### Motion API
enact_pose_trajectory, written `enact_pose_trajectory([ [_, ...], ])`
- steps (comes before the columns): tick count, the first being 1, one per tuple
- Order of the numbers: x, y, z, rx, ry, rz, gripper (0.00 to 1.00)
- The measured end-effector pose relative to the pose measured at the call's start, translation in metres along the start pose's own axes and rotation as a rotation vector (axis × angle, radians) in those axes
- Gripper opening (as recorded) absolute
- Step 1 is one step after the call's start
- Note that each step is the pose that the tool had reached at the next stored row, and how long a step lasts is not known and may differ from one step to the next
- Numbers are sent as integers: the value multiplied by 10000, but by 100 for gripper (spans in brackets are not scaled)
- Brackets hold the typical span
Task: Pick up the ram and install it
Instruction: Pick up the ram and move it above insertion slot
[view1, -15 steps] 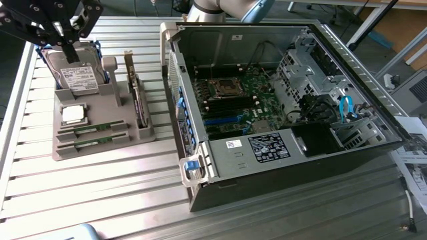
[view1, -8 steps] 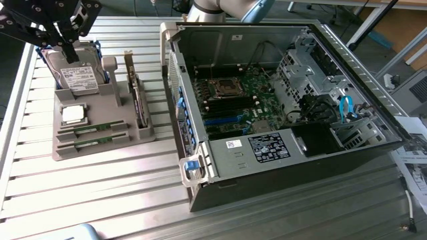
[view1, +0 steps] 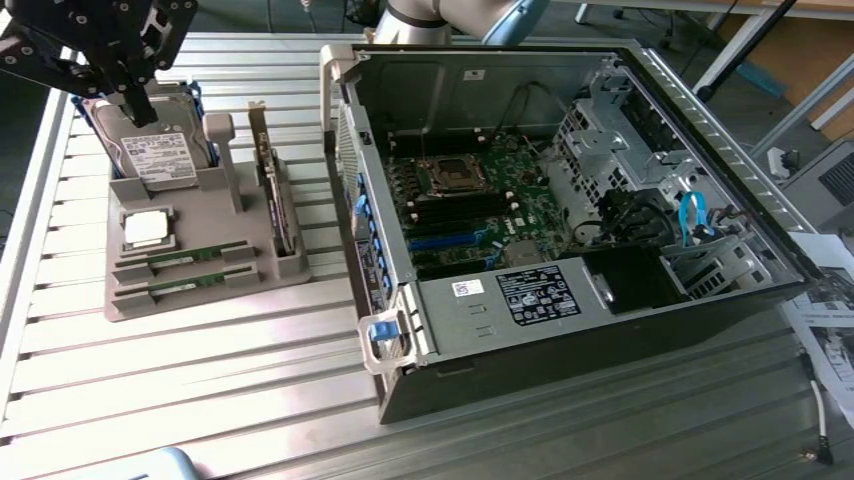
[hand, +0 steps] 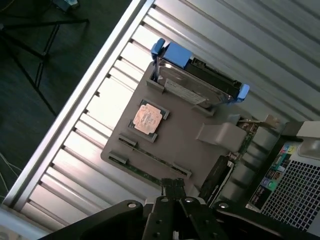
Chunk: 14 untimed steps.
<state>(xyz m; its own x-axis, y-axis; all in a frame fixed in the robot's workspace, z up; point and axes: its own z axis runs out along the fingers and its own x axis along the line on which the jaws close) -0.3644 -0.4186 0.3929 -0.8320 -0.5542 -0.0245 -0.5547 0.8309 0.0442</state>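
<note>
My exterior camera sits high, angled down over the parts tray (view1: 200, 297) and the open computer case (view1: 414, 90) beside it. My wrist camera looks steeply down on that parts tray (hand: 185, 150) from nearer; both views share it and a corner of the computer case (hand: 295, 185).

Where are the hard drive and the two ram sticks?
hard drive (view1: 160, 155): exterior view, its white label.
ram stick nearer the hard drive (view1: 183, 257): exterior view, middle of green edge.
ram stick farther away (view1: 183, 285): exterior view, middle of green edge.
</note>
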Motion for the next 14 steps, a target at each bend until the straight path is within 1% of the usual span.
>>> enact_pose_trajectory([
  [1,0,0,0,-8,16,-343,10],
  [6,0,0,0,-33,60,-1343,10],
  [11,0,0,-1,-52,96,-2141,10],
  [14,0,0,0,-62,112,-2511,10],
])
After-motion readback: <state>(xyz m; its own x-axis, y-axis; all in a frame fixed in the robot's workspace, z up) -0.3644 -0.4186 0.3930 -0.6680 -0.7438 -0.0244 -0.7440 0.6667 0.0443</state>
